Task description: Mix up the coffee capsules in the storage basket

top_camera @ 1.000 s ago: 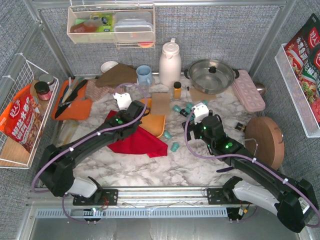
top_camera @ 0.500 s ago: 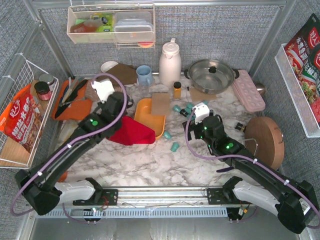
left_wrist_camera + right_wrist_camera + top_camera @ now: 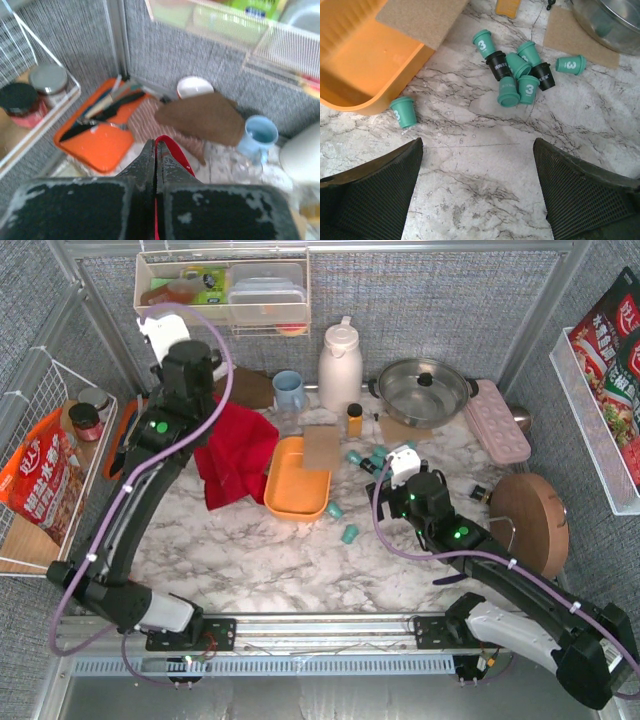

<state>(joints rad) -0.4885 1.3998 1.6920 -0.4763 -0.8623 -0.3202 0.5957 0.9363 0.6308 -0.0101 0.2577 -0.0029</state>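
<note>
Hauled the red cloth point(image 3: 235, 450) off the storage basket point(image 3: 290, 490), up toward the worktop's far-left corner.
Kept the left end effector point(image 3: 154, 150) pinched tight on the cloth; bared the basket near mid-worktop, seemingly without pods inside, ready for loading. Left the coffee capsules point(image 3: 517, 75) scattered just right of the basket, ahead of the wide-spread, empty right end effector point(image 3: 477, 192).

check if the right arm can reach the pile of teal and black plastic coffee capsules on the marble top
Probably yes. The right tool is open and hovers just short of the teal and black cup-shaped coffee capsules, with only bare marble tabletop between them and nothing lying across the way.
</note>
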